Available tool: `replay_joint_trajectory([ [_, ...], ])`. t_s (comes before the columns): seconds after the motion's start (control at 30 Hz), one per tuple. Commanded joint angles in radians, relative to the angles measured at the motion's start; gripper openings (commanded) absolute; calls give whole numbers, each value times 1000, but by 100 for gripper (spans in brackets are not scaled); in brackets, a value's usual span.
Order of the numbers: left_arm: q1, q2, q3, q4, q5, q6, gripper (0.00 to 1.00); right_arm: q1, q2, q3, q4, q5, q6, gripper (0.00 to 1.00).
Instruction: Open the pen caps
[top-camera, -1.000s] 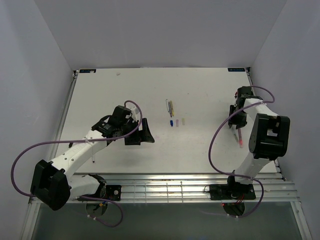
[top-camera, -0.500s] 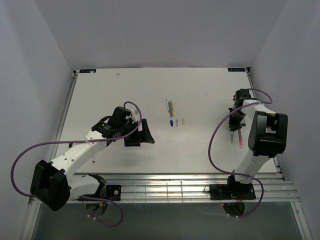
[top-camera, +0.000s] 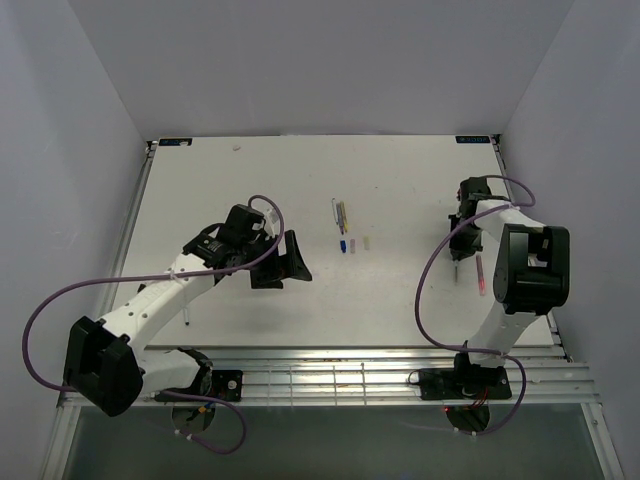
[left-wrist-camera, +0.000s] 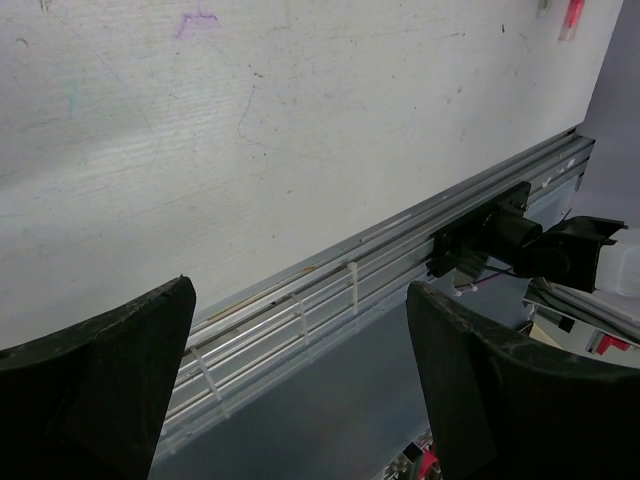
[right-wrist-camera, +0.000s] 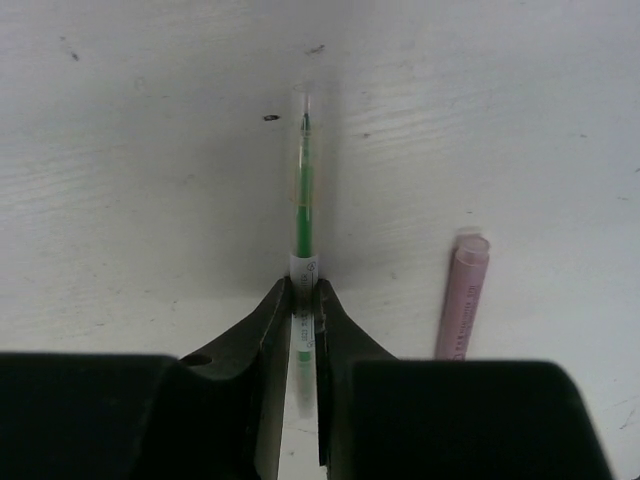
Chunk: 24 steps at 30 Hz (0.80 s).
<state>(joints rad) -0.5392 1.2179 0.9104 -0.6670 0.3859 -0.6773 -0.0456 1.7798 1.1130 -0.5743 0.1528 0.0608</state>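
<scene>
Right gripper (right-wrist-camera: 303, 290) shifted left since a second ago, clamping thin clear-barrelled green pen (right-wrist-camera: 303, 195), tip covered by a clear cap. Matte pink pen (right-wrist-camera: 462, 295) lies beside. Left gripper (left-wrist-camera: 300, 290) gapes, empty. Stubby tubular pen caps (top-camera: 352, 244) mid-table.

Nothing here can be read as a word or number. On the bench (top-camera: 400, 170) the left sticker (top-camera: 174, 142) sits at the far left corner and the right sticker (top-camera: 474, 139) at the far right corner — both dark, their print too small to make out. The green pen (right-wrist-camera: 303, 200) carries a white band (right-wrist-camera: 305, 266) with tiny marks — blurred, illegible.
</scene>
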Motion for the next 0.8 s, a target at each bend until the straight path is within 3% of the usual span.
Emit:
replay_joint_trajectory([
  [0.0,4,2,61,-17,37,-24,97,35,29,30,-50,-80,69,8],
  [0.07,4,2,87,-3,63,-34,94,39,-8,126,-108,-137,128,8],
  [0.2,4,0,123,38,87,-48,90,93,-54,229,-164,-443,264,8],
  [0.27,4,12,148,61,105,-64,89,145,-97,229,-106,-545,365,8],
  [0.4,1,46,166,148,198,-87,75,283,-123,275,-1,-766,511,8],
  [0.53,-5,71,183,181,180,-68,73,429,-88,378,19,-823,571,8],
  [0.77,-41,94,194,178,87,-48,73,512,-79,393,45,-851,603,8],
])
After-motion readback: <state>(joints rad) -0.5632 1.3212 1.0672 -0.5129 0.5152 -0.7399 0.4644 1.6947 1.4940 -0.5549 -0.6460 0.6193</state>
